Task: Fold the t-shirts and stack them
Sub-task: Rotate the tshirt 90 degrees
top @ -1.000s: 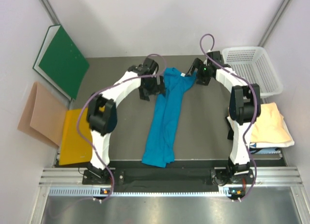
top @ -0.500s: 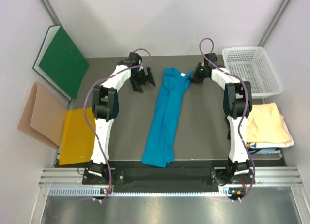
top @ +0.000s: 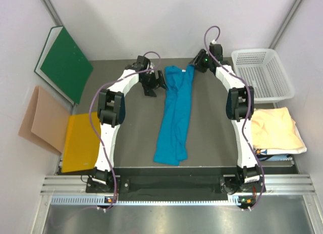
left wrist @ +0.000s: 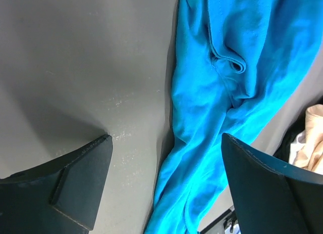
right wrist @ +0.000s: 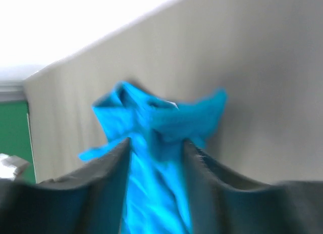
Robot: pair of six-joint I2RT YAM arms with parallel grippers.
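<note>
The teal tee (top: 174, 112) lies bunched in a long strip down the middle of the table, and the right gripper (top: 194, 67) has its jaws half open at the tee's far right corner. The left gripper (top: 154, 86) hangs just left of the tee's far end, jaws spread wide with nothing in them. The cream tee (top: 275, 130) lies folded on the table's right side, outside and just near of the white basket (top: 255, 51).
</note>
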